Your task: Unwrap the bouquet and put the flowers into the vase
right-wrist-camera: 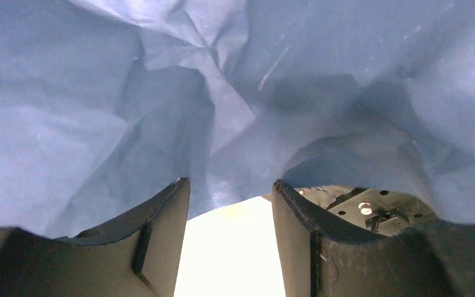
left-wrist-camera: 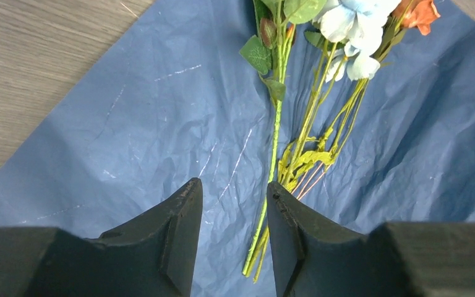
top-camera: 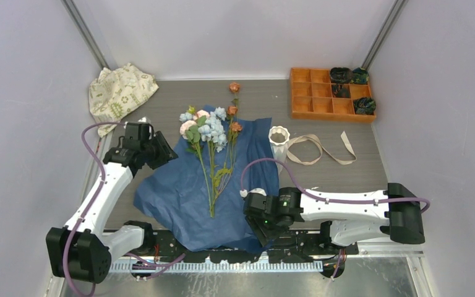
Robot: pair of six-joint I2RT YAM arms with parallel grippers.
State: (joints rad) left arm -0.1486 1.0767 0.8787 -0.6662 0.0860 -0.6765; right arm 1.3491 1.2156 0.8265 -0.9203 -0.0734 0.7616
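The bouquet's blue paper [top-camera: 179,192] lies spread open on the table with the flowers [top-camera: 213,133] on top, blooms far, stems [left-wrist-camera: 276,142] pointing near. The white ridged vase [top-camera: 278,137] stands upright just off the paper's right edge. My left gripper [top-camera: 164,151] hovers at the paper's left edge, open [left-wrist-camera: 233,192], with nothing between its fingers; the stem ends lie just past them. My right gripper [top-camera: 256,232] is at the paper's near right corner, open [right-wrist-camera: 230,189], with the crumpled paper [right-wrist-camera: 161,93] edge just beyond its tips and nothing gripped.
A beige ribbon [top-camera: 318,148] lies loose to the right of the vase. An orange compartment tray [top-camera: 312,93] with small dark items sits at the back right. A cream printed cloth [top-camera: 119,93] is bunched at the back left.
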